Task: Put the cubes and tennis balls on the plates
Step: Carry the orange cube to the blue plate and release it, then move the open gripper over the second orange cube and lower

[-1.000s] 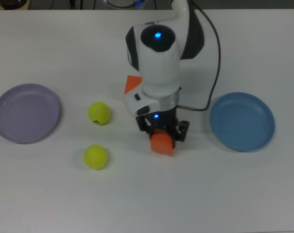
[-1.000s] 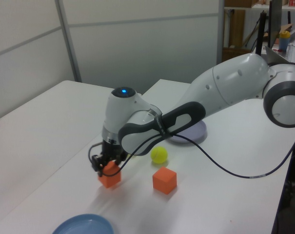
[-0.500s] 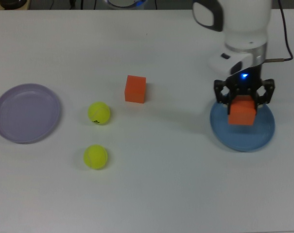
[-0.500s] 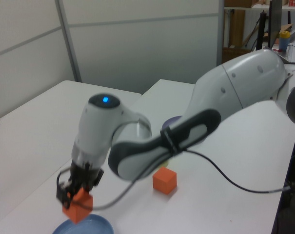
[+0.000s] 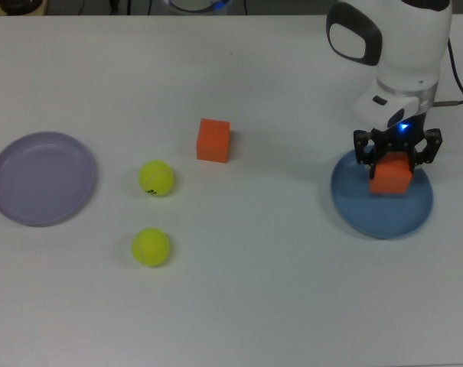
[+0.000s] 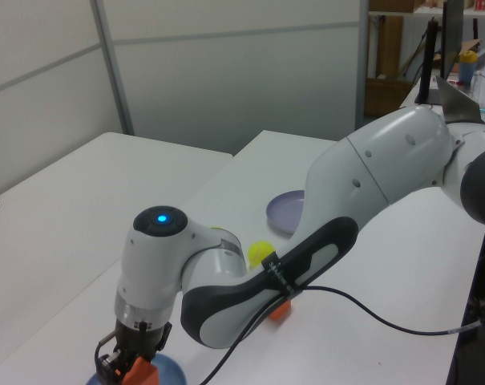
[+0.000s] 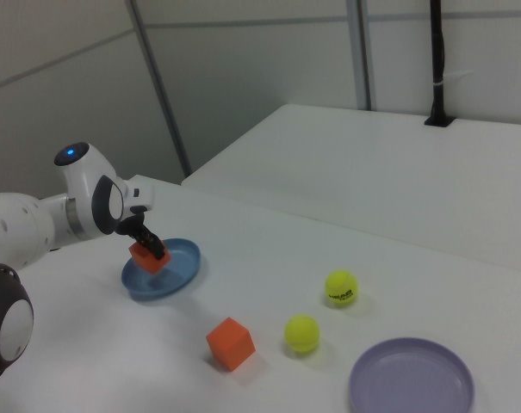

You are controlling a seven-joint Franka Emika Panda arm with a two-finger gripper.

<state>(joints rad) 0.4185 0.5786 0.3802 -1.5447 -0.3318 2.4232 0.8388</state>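
Observation:
My gripper [image 5: 394,167] [image 7: 146,245] is shut on an orange cube [image 5: 390,175] [image 6: 140,371] [image 7: 145,256], holding it low over the blue plate [image 5: 382,215] [image 6: 168,371] [image 7: 181,268]; whether the cube touches the plate I cannot tell. A second orange cube [image 5: 213,140] [image 7: 231,343] lies on the table, mostly hidden by the arm in the left view. Two tennis balls [image 5: 155,178] [image 5: 150,247] [image 7: 340,287] [image 7: 301,333] lie between it and the lavender plate [image 5: 41,178] [image 6: 284,221] [image 7: 411,379], which holds nothing.
The white arm [image 6: 322,233] stretches across the table in the left view, with a black cable [image 6: 386,321] trailing beneath it. In the top view the table's far edge runs along the top, with dark objects beyond it.
My gripper carried the orange cube from the table's middle rightward in the top view, over the blue plate, and lowered it toward the plate. The other cube came fully into sight there.

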